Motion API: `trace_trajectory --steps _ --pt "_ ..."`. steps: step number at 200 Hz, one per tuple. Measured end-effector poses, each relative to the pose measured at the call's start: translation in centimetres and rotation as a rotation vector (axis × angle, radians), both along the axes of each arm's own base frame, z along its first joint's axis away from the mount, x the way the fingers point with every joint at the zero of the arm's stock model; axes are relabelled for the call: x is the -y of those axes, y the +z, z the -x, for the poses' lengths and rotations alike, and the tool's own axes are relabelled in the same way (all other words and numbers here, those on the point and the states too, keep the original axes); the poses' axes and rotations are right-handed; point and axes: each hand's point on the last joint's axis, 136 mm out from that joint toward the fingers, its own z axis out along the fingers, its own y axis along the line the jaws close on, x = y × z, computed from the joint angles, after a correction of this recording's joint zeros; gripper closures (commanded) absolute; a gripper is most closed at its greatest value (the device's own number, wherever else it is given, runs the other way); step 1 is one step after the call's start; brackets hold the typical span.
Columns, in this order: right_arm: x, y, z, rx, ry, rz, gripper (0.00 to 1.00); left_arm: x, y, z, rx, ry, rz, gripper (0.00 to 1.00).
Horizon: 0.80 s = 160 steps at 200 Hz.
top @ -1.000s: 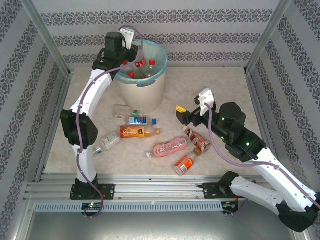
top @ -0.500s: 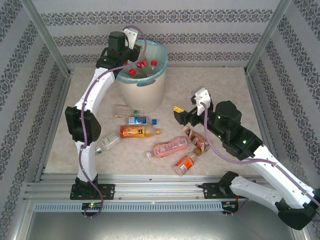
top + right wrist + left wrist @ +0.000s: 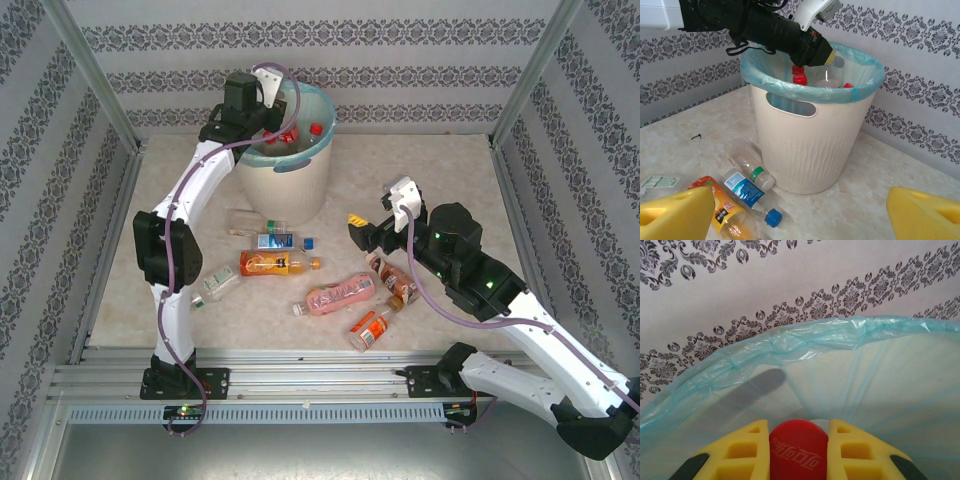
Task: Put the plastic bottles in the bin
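Observation:
My left gripper (image 3: 272,128) (image 3: 798,426) hangs over the bin (image 3: 285,190), shut on a red-capped bottle (image 3: 798,452). In the right wrist view that bottle (image 3: 800,77) dangles below the left gripper (image 3: 816,52), just inside the blue-lined rim, above other red-capped bottles. My right gripper (image 3: 357,226) (image 3: 800,200) is open and empty, high over the table right of the bin (image 3: 810,150). On the table lie a clear bottle (image 3: 250,222), a blue-labelled bottle (image 3: 280,241), an orange bottle (image 3: 272,264), a pink bottle (image 3: 338,295), a brown bottle (image 3: 396,281) and others.
A small orange bottle (image 3: 372,327) lies near the front, and a clear bottle (image 3: 212,285) lies beside the left arm. Patterned walls and metal posts enclose the table. The clear bottle (image 3: 747,162) lies by the bin's base, with the blue-capped bottle (image 3: 747,195) in front of it.
My left gripper has moved right and further over the bin's opening with the red-capped bottle. My right gripper shifted slightly left at first and has since stayed still.

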Motion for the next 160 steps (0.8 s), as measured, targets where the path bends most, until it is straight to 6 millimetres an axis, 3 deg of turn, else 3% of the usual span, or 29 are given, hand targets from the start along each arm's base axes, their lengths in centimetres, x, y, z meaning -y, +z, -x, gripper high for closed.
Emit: trace_trajectory --steps 42,53,67,77,101,134,160 --pt "0.0 -0.2 0.0 -0.007 0.000 0.002 0.11 0.1 0.2 0.0 0.009 -0.006 0.005 0.99" --pt "-0.1 -0.2 0.2 -0.007 0.005 0.002 0.11 0.2 0.3 0.1 0.008 -0.011 0.008 0.83" --pt "-0.3 -0.2 0.3 -0.008 0.010 0.002 0.11 0.3 0.3 0.3 -0.002 -0.016 0.015 0.53" --pt "-0.3 -0.2 0.3 -0.007 0.011 0.002 0.11 0.3 -0.1 0.5 -0.025 -0.016 0.014 0.46" --pt "-0.3 -0.1 0.4 -0.007 0.011 -0.001 0.11 -0.3 -3.9 1.8 -0.164 0.001 -0.013 0.29" --pt "-0.3 0.0 0.6 -0.006 0.010 -0.005 0.11 -0.6 -2.0 4.1 -0.179 0.013 0.042 0.23" --pt "-0.4 0.0 0.5 -0.006 0.010 -0.004 0.12 -0.9 2.6 6.4 -0.113 0.006 0.097 0.23"
